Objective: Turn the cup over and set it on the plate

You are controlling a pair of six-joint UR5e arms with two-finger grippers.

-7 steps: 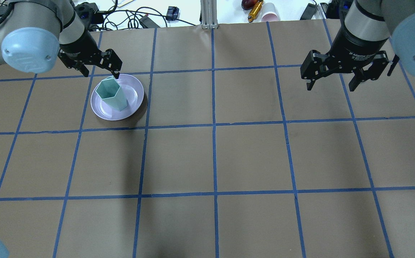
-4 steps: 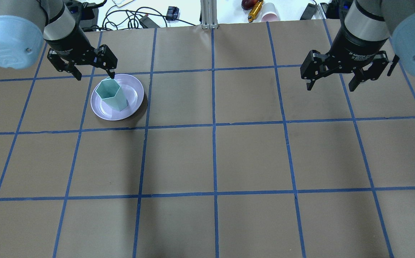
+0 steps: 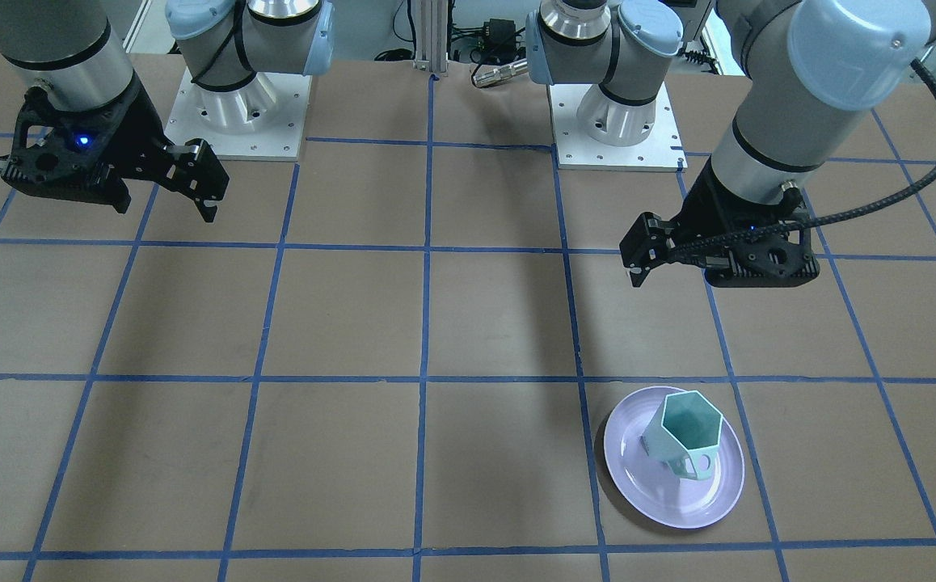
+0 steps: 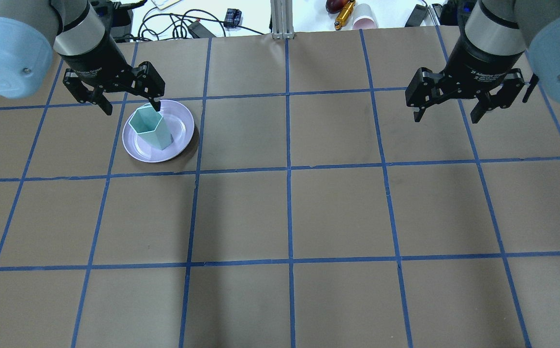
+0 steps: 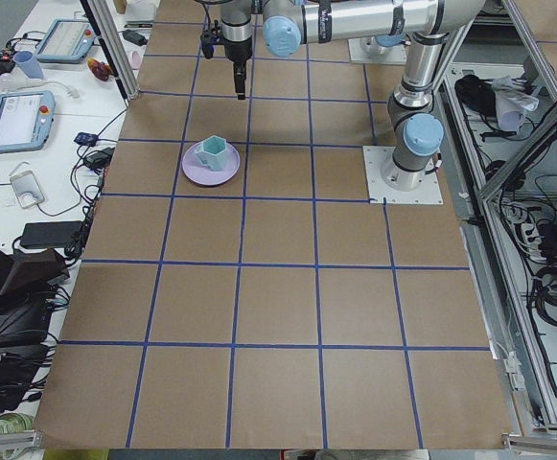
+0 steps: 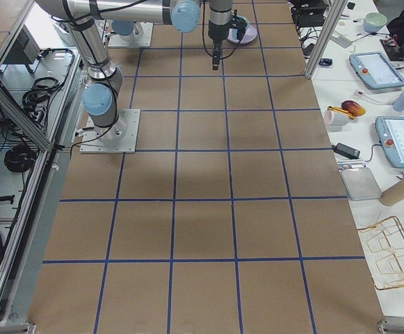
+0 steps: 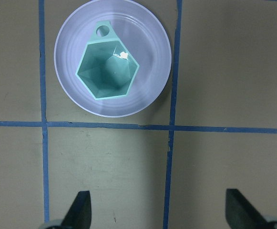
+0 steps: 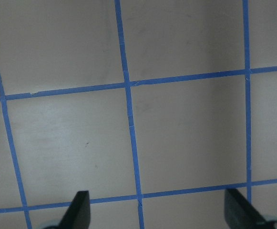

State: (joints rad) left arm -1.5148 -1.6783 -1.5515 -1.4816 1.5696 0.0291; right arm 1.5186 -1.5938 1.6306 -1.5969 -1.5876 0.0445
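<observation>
The mint-green cup (image 4: 150, 127) stands upright, mouth up, on the lavender plate (image 4: 183, 130) at the far left of the table. The teal inside shows in the left wrist view (image 7: 108, 69), with the handle at the cup's far side (image 3: 698, 462). My left gripper (image 4: 132, 108) is open and empty, raised above the table on the robot's side of the plate (image 3: 678, 505), apart from the cup. Its fingers (image 7: 81, 210) frame bare table below the plate (image 7: 148, 71). My right gripper (image 4: 447, 118) is open and empty, high over the right side.
The brown table surface (image 4: 289, 212) carries a blue tape grid. Cables, a pink paper cup (image 4: 364, 17) and small tools lie beyond the far edge. The arm bases (image 3: 613, 121) stand at the robot's side. Tablets (image 5: 19, 120) lie on a side bench.
My left gripper has shifted a little left and back, staying open near the plate's edge. The cup, the plate and the right arm have not moved.
</observation>
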